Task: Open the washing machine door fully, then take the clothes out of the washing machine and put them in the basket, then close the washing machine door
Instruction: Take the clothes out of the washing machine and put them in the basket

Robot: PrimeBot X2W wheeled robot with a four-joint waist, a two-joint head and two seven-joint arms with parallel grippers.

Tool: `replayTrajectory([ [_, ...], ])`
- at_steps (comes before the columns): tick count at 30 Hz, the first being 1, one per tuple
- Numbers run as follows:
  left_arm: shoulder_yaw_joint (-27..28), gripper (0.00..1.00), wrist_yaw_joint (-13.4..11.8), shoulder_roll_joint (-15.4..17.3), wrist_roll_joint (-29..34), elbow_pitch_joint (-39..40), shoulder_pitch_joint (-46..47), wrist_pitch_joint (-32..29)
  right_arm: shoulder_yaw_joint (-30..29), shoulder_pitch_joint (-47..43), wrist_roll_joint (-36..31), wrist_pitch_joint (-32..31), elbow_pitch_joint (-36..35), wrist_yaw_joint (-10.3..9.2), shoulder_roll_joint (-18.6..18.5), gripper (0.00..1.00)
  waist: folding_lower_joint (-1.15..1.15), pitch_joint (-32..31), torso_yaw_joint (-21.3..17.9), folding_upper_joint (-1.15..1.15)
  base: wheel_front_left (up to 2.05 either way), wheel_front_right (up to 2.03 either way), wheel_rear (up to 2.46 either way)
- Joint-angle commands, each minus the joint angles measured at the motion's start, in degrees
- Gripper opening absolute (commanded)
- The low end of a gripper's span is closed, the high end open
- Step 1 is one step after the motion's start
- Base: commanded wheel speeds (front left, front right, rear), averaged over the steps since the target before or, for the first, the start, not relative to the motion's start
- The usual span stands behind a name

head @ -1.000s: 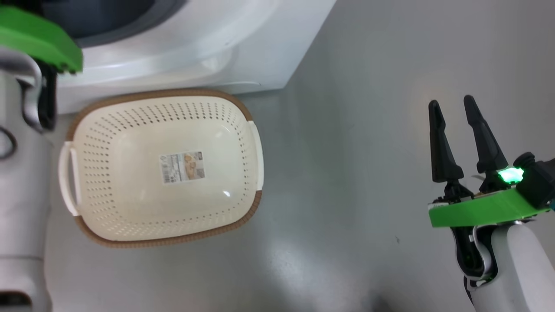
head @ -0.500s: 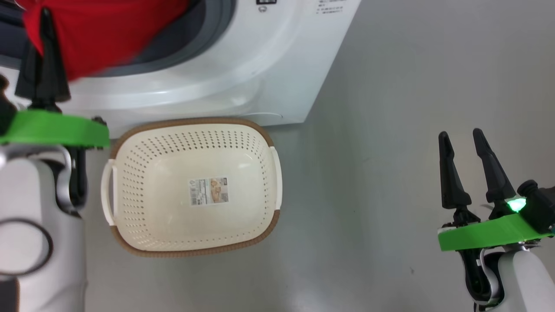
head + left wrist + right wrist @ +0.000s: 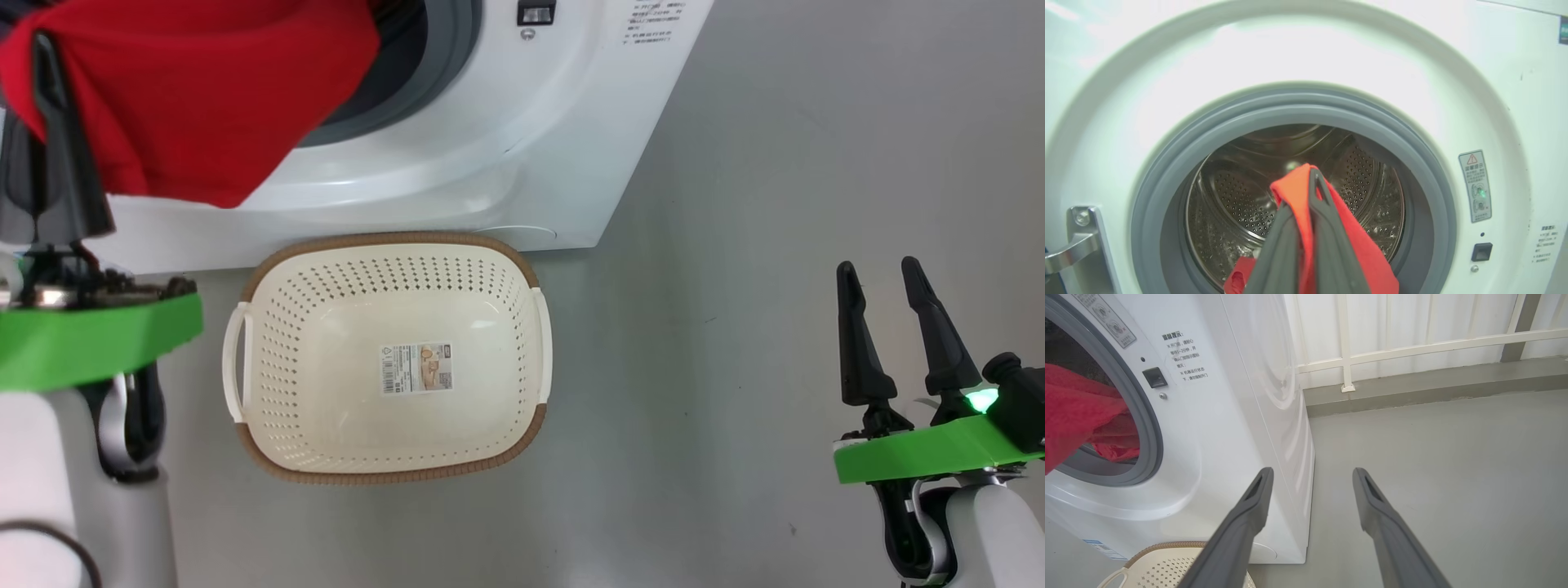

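The washing machine (image 3: pixel 490 163) stands with its round opening uncovered; its door is out of view. My left gripper (image 3: pixel 45 49) is shut on the red clothes (image 3: pixel 188 90), which drape from its fingers in front of the opening. In the left wrist view, the left gripper (image 3: pixel 1302 192) pinches the red clothes (image 3: pixel 1363 253) before the steel drum (image 3: pixel 1237 192). More red fabric (image 3: pixel 1114 451) lies at the gasket's lower edge. The basket (image 3: pixel 392 238) sits on the floor against the machine's front, with nothing in it. My right gripper (image 3: pixel 878 266) hangs open to the right over bare floor.
A grey rubber gasket (image 3: pixel 1298 106) rings the opening, with a metal hinge bracket (image 3: pixel 1073 245) at its left. Grey floor (image 3: pixel 735 245) stretches right of the machine. A white railing (image 3: pixel 1412 347) and a low step close off the back.
The head view has shifted. My left gripper has drawn back out of the drum with the red clothes, which now hang further out of the opening. The right gripper has stayed open.
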State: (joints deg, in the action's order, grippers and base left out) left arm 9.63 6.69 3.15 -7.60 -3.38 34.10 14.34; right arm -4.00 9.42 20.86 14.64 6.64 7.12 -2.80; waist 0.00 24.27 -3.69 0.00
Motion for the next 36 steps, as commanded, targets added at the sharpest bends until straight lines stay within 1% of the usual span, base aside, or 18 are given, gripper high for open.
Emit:
replayTrajectory([
  [1, 1.81, 0.0, 0.55, 1.21, 0.56, 3.83, -1.81, 0.65, 0.93, -0.56, -0.58, 0.36, -1.49, 0.36, -0.08, 1.0, 0.0, 0.05, -0.01, 0.0, 0.0, 0.0, 0.0],
  [9, 2.67, 0.0, 0.7, 0.13, 0.32, 13.99, -5.8, 0.65, 0.79, -0.22, -0.31, 0.36, -1.61, 0.36, -0.08, 1.0, 0.0, 0.79, -0.32, 0.0, 0.0, 0.0, 0.0],
  [11, 2.6, 0.0, 0.71, -0.03, 0.15, 14.89, -6.88, 0.65, 0.72, -0.16, -0.22, 0.36, -1.63, 0.36, -0.08, 1.0, 0.0, 1.06, -0.35, 0.0, 0.0, 0.0, 0.0],
  [14, 2.37, 0.0, 0.72, -0.14, -0.18, 14.15, -7.91, 0.65, 0.72, -0.08, -0.14, 0.36, -1.61, 0.36, -0.08, 1.0, 0.0, 1.35, -0.36, 0.0, 0.0, 0.0, 0.0],
  [17, 1.63, 0.0, 0.73, -0.21, -0.52, 10.93, -9.12, 0.65, 0.94, 0.31, 0.0, 0.36, -1.59, 0.36, -0.08, 1.0, 0.0, 1.99, -0.48, 0.0, 0.0, 0.0, 0.0],
  [23, -1.45, 0.0, 0.75, -0.25, -1.3, 1.21, -9.67, 0.65, 1.2, 1.6, 0.47, 0.36, -1.95, 0.36, -0.08, 1.0, 0.0, 4.3, -0.87, 0.0, 0.0, 0.0, 0.0],
  [28, -3.11, 0.0, 0.76, -0.26, -1.19, -6.32, -7.82, 0.65, 1.22, 2.52, 1.0, 0.36, -2.21, 0.36, -0.08, 1.0, 0.0, 6.57, -1.49, 0.0, 0.0, 0.0, 0.0],
  [36, -3.09, 0.0, 0.77, -0.22, 1.21, -18.62, -2.12, 0.65, 2.01, 4.34, 2.43, 0.36, -2.54, 0.36, -0.08, 1.0, 0.0, 10.86, -3.05, 0.0, 0.0, 0.0, 0.0],
])
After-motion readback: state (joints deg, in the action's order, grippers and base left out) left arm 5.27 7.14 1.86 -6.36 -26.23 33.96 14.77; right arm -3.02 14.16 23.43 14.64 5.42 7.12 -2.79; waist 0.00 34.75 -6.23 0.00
